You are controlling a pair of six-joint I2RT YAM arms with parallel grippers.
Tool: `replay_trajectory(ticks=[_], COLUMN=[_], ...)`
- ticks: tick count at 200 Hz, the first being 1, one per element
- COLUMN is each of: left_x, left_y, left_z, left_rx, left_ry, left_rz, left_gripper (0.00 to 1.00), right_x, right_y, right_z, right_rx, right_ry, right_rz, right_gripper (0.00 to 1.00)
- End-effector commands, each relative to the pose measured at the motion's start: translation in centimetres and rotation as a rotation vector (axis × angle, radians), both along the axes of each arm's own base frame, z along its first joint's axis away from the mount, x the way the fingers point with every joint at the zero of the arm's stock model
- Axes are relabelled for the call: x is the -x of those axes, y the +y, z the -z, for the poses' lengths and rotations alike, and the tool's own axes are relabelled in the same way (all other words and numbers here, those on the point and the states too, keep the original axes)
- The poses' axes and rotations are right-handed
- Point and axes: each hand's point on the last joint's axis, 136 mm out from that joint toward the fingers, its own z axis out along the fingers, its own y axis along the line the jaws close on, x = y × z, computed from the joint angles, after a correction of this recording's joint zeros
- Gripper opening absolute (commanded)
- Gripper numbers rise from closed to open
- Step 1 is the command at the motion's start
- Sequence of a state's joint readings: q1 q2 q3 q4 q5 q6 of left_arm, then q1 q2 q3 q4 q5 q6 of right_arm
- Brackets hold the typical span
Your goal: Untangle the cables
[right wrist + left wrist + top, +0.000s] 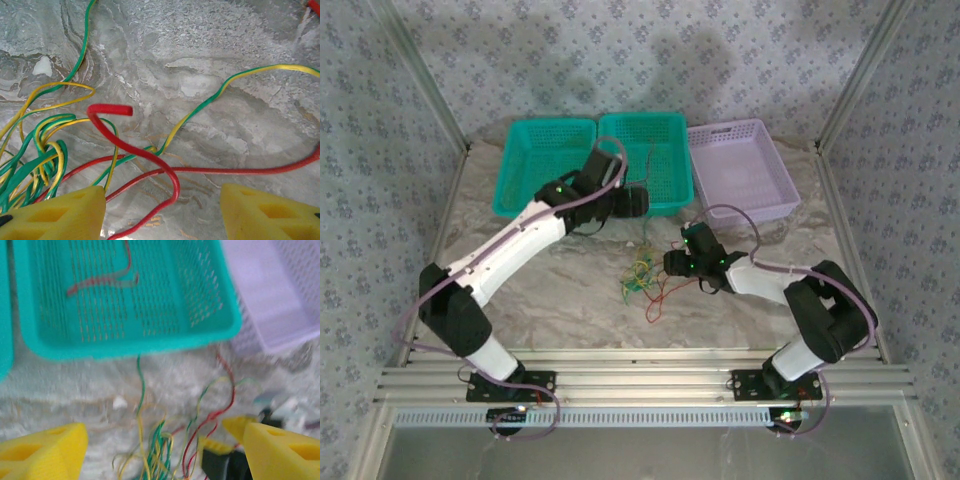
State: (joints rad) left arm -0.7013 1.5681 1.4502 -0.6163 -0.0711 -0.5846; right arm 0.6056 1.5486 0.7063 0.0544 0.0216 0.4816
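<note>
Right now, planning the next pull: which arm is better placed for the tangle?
Right. The right gripper hangs open, low over the cables, a red wire between its fingers; the left gripper is by the teal basket.

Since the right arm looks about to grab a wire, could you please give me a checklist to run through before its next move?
1. Left claw open and holding nothing: ok.
2. Right claw open: ok, its fingers stand apart.
3. A wire between the right claw's fingers: ok, the looped red cable runs down between them.
4. Looped red cable free of the green-yellow bundle: cannot tell; other strands cross it.
5. Teal basket able to take a sorted wire: ok, one red wire lies inside, with room to spare.
</note>
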Motion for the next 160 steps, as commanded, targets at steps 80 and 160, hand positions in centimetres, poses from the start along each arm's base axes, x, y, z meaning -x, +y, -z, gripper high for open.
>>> replay_trajectory(ticks=[80,160], left_x=[7.6,8.2], left_y=[-2.7,-3.1], left_z=[8.5,13.2], left_rx=[0.23,0.185], left_ry=[0.185,0.268], left_rz=[0.109,0.127], left_gripper=[0.82,0.64], right_x=[-1.8,-1.7], right_y=[0.5,0.3], right_z=[-1.2,-2.6], right_rx=[-0.045,-0.065], right_ry=[-0.016,-0.044], right_rz=[0.018,0.014], right_gripper=[0.19,0.0])
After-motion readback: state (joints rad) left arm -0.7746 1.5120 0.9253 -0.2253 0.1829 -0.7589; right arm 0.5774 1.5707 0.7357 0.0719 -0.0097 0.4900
